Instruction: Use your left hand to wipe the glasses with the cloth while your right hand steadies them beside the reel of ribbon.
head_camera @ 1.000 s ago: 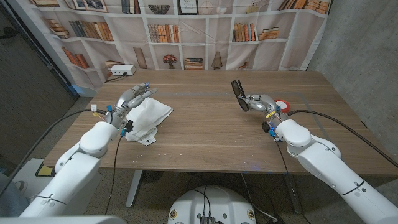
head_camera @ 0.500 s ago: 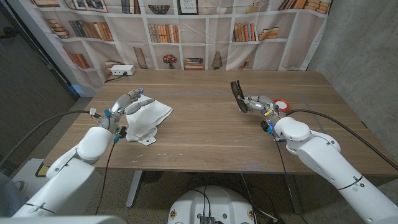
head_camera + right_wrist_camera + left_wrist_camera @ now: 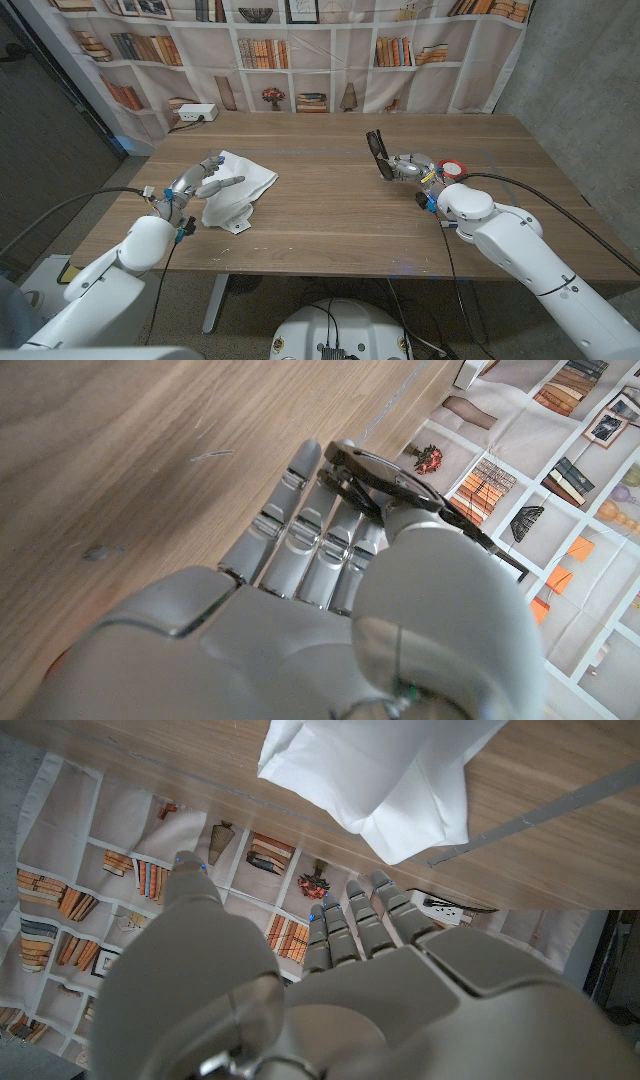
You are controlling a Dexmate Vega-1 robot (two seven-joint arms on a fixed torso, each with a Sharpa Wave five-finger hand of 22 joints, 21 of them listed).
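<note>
The dark glasses (image 3: 381, 154) are pinched in the right hand (image 3: 412, 167), with the ribbon reel (image 3: 455, 168) at its 3 o'clock. The soft, light cloth (image 3: 237, 187) lies on the bench (image 3: 330, 205) under the released fingers (image 3: 228, 183) of the left hand (image 3: 196, 180). The glasses are likely thin and easily bent, so they are best held by the frame.

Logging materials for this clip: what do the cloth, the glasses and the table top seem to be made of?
Cloth: soft white woven fabric, matte, going by its folds and creases. Glasses, held by the right hand: dark frame, probably plastic; the thin arms in the right wrist view could be metal. Lens material cannot be told. Table: wood or wood-look laminate, matte, with visible grain.
</note>
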